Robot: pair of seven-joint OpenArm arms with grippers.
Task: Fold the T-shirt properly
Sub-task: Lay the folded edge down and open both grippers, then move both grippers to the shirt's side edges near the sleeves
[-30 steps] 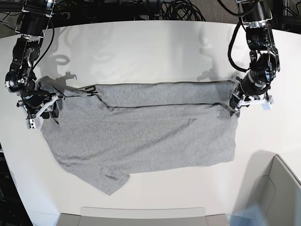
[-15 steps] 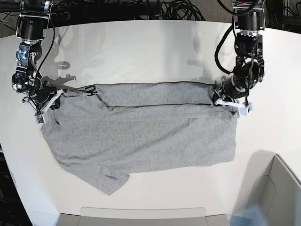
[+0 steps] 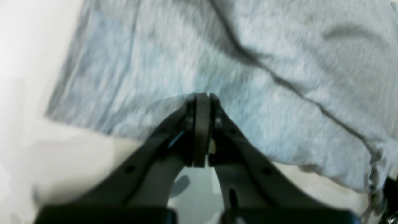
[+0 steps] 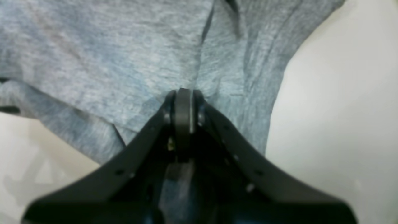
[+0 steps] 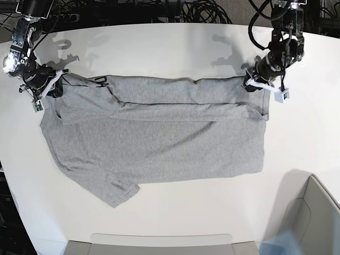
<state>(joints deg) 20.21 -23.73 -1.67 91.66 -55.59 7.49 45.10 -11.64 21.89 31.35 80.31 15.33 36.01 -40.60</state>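
Both sets of fingers pinch the T-shirt [image 5: 159,143] on the white table [image 5: 159,48], cables [image 5: 202,10] behind.

Left wrist view is motion-blurred: shirt [image 3: 217,62] weave smeared, fold line soft. Shirt cut off at top and right edges there. Left gripper [image 3: 202,99] tips meet over the cloth; whether fabric sits between them can't be read here.

Right wrist view: shirt runs off top and left edges. Right gripper [image 4: 183,93] body blocks the cloth under it. Lower frame dark, nothing legible inside the gripper.

Base view: black lettering [image 5: 101,79] at the fold near the collar only partly shows, too small to read. Both arms cut off at top edge. Grey bin [image 5: 313,212] at lower right cropped by frame corner. Grip points hidden behind both grippers.
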